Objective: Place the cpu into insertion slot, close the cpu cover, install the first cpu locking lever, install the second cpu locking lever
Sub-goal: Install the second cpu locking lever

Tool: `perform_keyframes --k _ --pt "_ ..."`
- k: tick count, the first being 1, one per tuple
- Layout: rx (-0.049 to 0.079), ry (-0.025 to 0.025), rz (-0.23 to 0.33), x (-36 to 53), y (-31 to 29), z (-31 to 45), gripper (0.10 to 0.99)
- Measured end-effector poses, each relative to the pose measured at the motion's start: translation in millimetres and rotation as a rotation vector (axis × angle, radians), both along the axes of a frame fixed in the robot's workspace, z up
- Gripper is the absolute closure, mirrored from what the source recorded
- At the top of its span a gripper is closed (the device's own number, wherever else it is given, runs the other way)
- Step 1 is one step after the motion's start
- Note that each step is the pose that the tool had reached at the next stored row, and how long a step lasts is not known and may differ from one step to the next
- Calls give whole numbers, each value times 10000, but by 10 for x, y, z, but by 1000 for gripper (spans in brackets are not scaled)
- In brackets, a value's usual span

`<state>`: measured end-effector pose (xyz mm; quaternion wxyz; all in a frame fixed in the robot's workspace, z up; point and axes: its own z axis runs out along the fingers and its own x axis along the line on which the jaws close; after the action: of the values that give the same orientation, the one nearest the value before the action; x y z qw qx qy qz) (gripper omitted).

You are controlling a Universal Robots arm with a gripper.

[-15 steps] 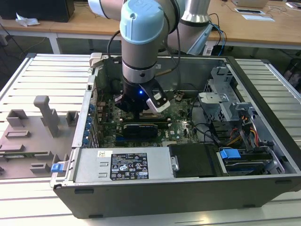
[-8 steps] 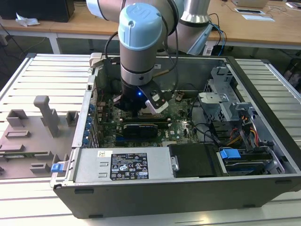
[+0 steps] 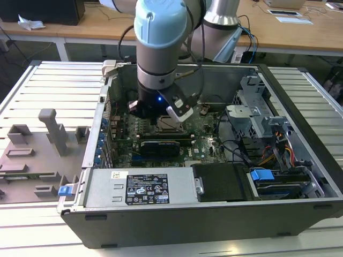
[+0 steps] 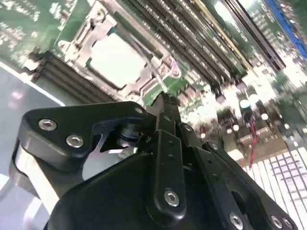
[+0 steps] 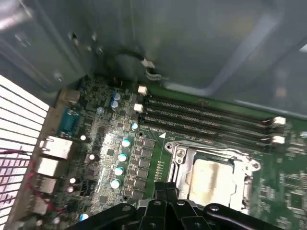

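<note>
An open computer case [image 3: 214, 214] lies on its side on a slatted metal worktop [image 3: 48, 80], with wooden desks [image 3: 268, 32] across the far side of the room. On the exterior view's left of the case stands a grey fixture [image 3: 48, 128] with upright blocks. Inside the case lie the green motherboard [image 3: 201, 136], a power supply [image 3: 142, 187] along the near wall, and drive cages with coloured cables [image 3: 278, 150] on the exterior view's right.

The arm [image 3: 161, 48] reaches straight down into the case from above, its pale blue joint uppermost and its wrist low over the far-left part of the board. The jaws [image 4: 165, 103] point down at the board; their black links meet at a single tip in the second wrist view, so they appear drawn together with nothing between them.

The cpu [image 4: 117, 62], [image 5: 211, 179] sits flat in the insertion slot [image 4: 81, 36], its dull silver top showing through the square window of the cpu cover [image 4: 158, 72], [image 5: 180, 158], which lies down over it. In both wrist views the socket lies just beside the tip of the jaws, near but apart from it. The long black memory slots [image 5: 206, 120] run alongside the socket on both sides. Whether the locking levers are latched I cannot tell.
</note>
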<state>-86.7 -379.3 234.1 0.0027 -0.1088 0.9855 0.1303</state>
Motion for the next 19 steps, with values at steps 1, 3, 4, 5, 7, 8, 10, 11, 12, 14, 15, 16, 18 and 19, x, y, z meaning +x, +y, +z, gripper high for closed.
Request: perform_keyframes --k 1,3,4,5,7,8,10,11,12,14,15,16,18,19 --pt "-3 0 0 0 0 109 980" --pt "-72 0 0 0 0 223 980" --pt "-142 0 -1 0 0 282 980" --pt "-210 0 0 0 0 340 980" --pt "-629 0 0 0 1 388 980" --pt "-788 0 0 0 2 389 980" --pt "-1026 0 0 0 3 390 980" --pt "-1027 0 1 0 2 389 980" --pt "-1027 0 2 2 3 389 980" --pt "-1027 24 1 166 3 375 980" --pt "-1027 30 1 206 3 373 980" --pt "-1028 40 1 254 3 372 980" --pt "-1057 117 -42 342 1 347 980" --pt "-1057 128 -190 342 1 325 980"
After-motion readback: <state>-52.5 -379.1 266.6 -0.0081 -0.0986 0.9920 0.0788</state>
